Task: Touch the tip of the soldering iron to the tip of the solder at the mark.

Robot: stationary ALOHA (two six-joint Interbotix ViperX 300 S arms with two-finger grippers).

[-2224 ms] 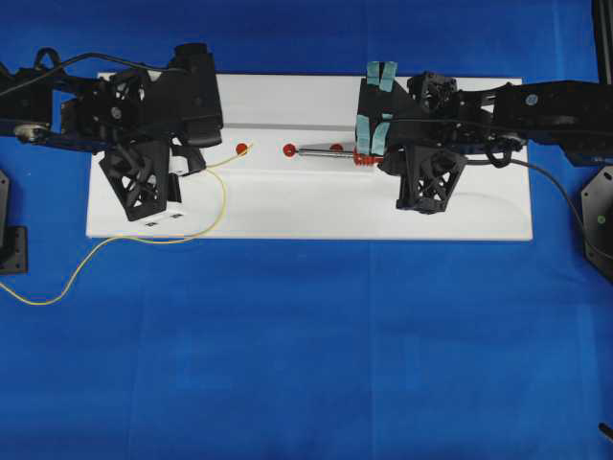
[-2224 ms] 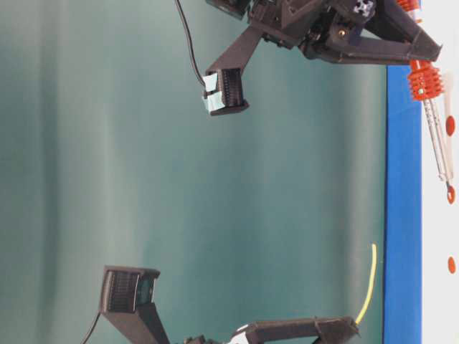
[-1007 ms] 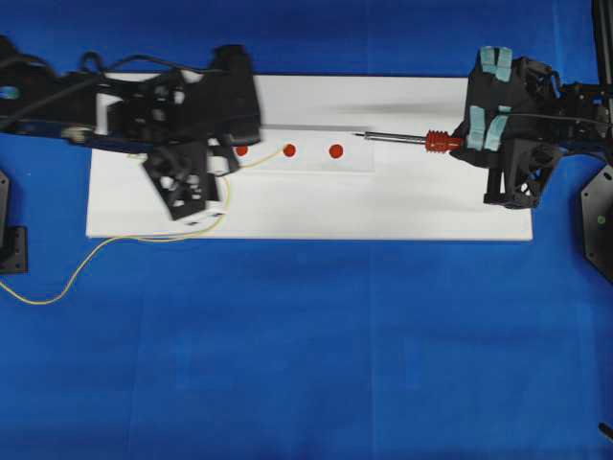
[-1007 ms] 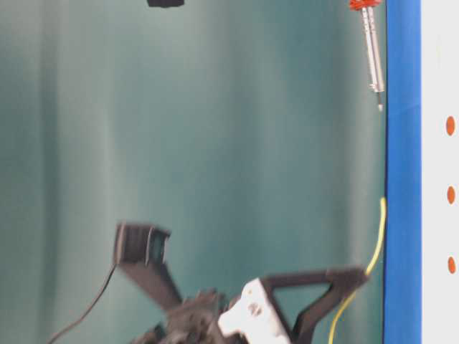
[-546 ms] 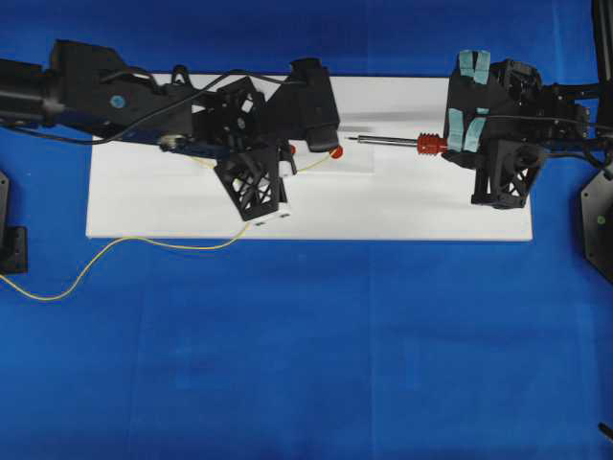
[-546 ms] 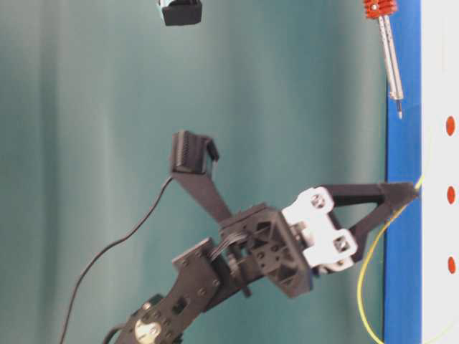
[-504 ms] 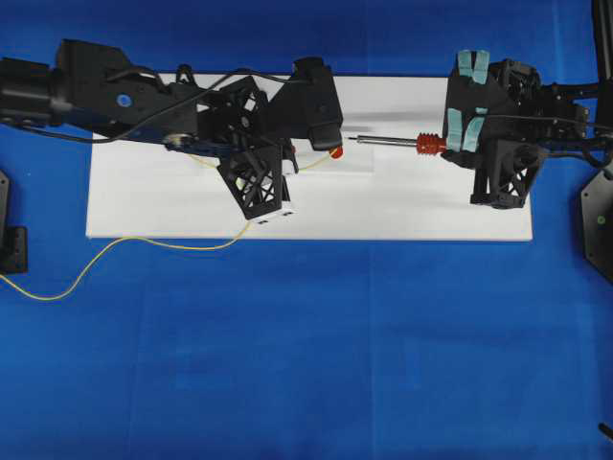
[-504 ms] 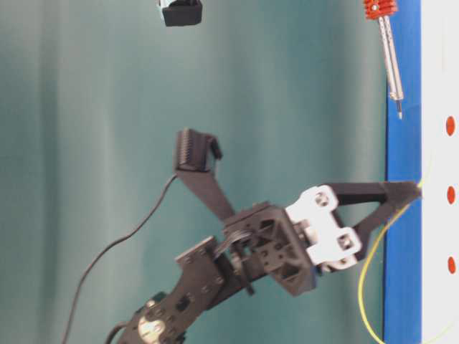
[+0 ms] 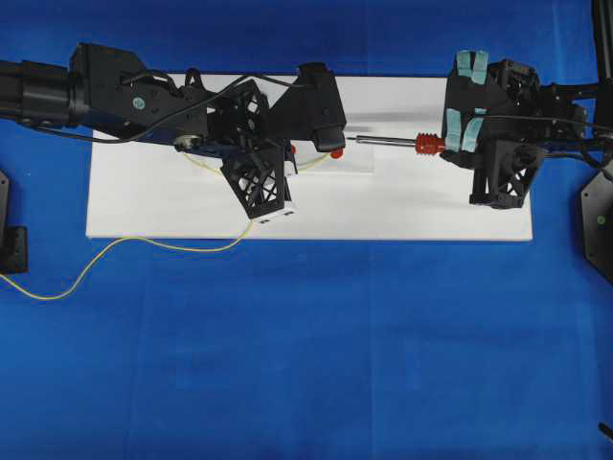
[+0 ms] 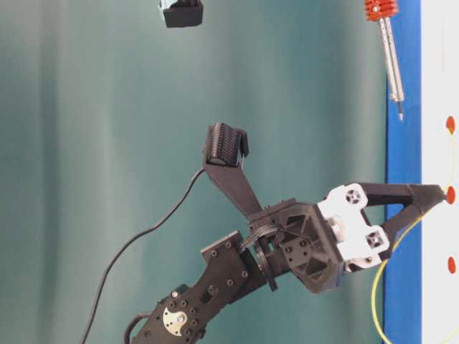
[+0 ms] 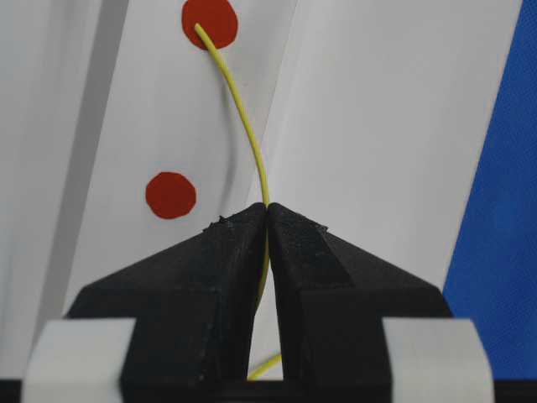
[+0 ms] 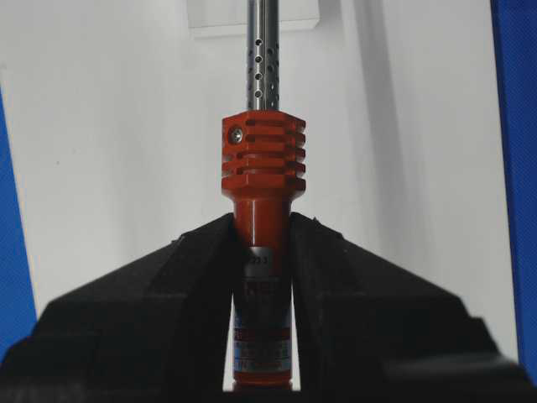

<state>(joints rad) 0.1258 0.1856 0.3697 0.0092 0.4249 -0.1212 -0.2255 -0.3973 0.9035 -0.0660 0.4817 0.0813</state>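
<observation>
Yellow curved solder [image 11: 248, 134], ribbed red soldering iron [image 12: 261, 193]

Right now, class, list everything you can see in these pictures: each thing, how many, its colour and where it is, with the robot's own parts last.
white board: one, white, lying on the blue surface, under both arms.
blue surface: one, blue, all around the board.
red marks: two show in the left wrist view, red dots on the board.
solder: one, thin yellow wire, trailing from the blue surface across the board to the left gripper.
tip of the solder: over the farther red mark.
soldering iron: one, orange-red body, ribbed collar, silver shaft, held level, pointing at the marks.
tip of the soldering iron: dark, short of the marks.
left gripper: black, shut on the solder.
right gripper: black, shut on the iron's body.
</observation>
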